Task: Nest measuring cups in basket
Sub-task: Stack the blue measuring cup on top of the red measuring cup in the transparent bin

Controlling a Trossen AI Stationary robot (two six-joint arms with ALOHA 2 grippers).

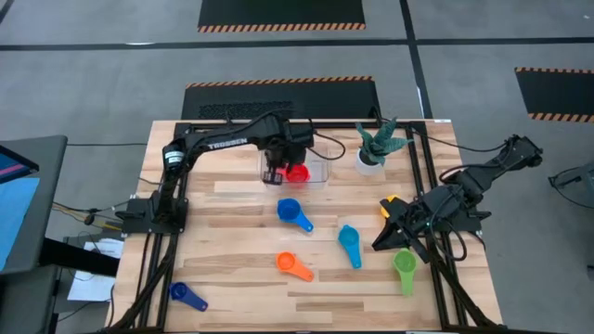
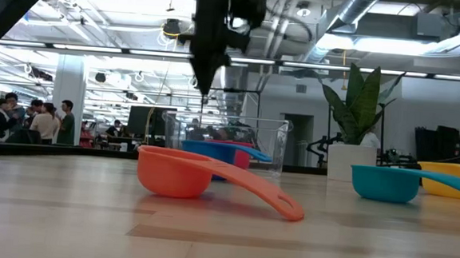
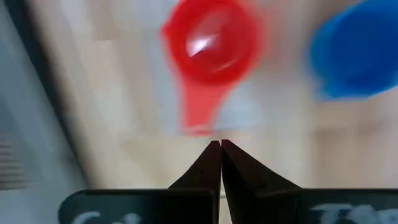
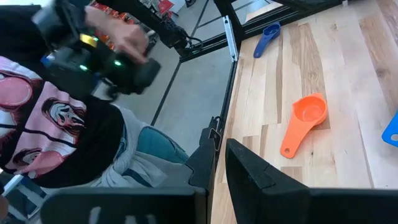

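- The dark blue cup [image 1: 187, 296] lies loose at about 7 o'clock on the bench [image 1: 232, 288], well apart from everything else; by my reading it is not yet nested.
- The left gripper [image 1: 275, 173] hangs over the basket [image 1: 316, 176] at roughly 12 o'clock, its jaws pressed together and holding nothing.
- The red cup [image 3: 210, 43] sits inside the basket just beyond the jaw tips, handle pointing back toward them, so one cup of seven appears placed.
- The blue cup [image 1: 293, 213] lies just outside the basket toward the bench centre.
- The orange cup [image 1: 293, 265] and teal cup [image 1: 350, 245] wait near 6 o'clock and centre.
- The right gripper [image 1: 385, 237] rests at 3 o'clock, jaws parted and empty, between the yellow cup [image 1: 390, 203] and green cup [image 1: 405, 269].
- Six cups look left to do.
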